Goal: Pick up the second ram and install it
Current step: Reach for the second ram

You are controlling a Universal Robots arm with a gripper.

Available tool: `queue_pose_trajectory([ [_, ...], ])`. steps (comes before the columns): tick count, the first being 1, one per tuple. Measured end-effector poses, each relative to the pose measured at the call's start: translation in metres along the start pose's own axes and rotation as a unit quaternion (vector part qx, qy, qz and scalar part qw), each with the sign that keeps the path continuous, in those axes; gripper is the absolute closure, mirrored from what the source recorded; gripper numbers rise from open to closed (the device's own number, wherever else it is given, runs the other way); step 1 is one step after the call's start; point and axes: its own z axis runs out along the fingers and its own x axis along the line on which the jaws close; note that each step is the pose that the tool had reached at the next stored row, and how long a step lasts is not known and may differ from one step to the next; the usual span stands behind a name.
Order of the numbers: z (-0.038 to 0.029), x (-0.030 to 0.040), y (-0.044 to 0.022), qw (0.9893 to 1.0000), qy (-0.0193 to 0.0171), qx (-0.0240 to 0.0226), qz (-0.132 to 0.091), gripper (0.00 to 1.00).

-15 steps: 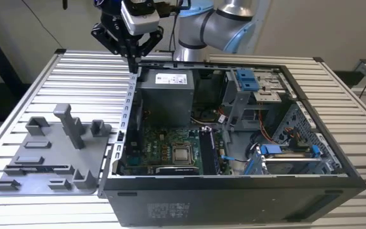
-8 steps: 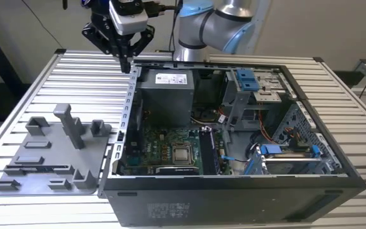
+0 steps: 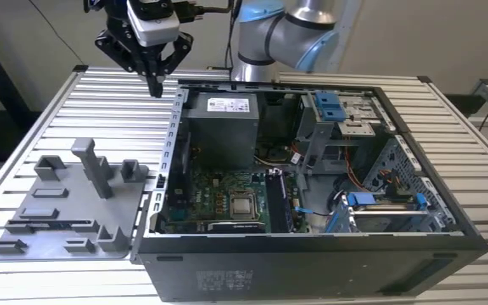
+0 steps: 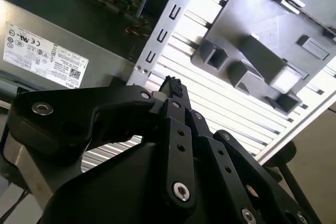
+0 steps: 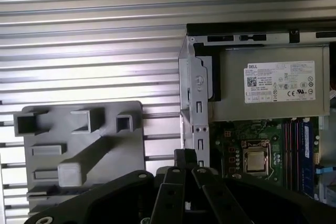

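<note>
Exterior view: gripper [image 3: 155,89] up high over the table's [image 3: 74,114] far edge, just off the open computer case's [image 3: 312,251] far corner on the exterior view's left. Fingers together, nothing seen between them. Grey holder plate [image 3: 74,203] lies by the table's left edge, beside the case. A thin dark strip in its long slot looks like the second ram [image 3: 49,223], but I cannot tell for sure.

Second wrist view: gripper [image 4: 172,85] fingers pressed together, above slats between power supply [image 4: 52,35] and holder plate [image 4: 252,3].

First wrist view: gripper [image 5: 185,157] tips together over the case wall; holder plate [image 5: 121,150] on one side, motherboard [image 5: 236,129] on the other.
</note>
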Motion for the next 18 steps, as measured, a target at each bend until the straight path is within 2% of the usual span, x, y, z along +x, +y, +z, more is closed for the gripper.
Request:
queue_pose_trajectory([
  [8, -0.0005, 0.0233, -0.0016, 1.0, 0.0, -0.0006, 0.0, 0.89],
  [18, -0.0013, 0.0586, -0.0041, 1.0, 0.0001, -0.0012, 0.0, 0.89],
])
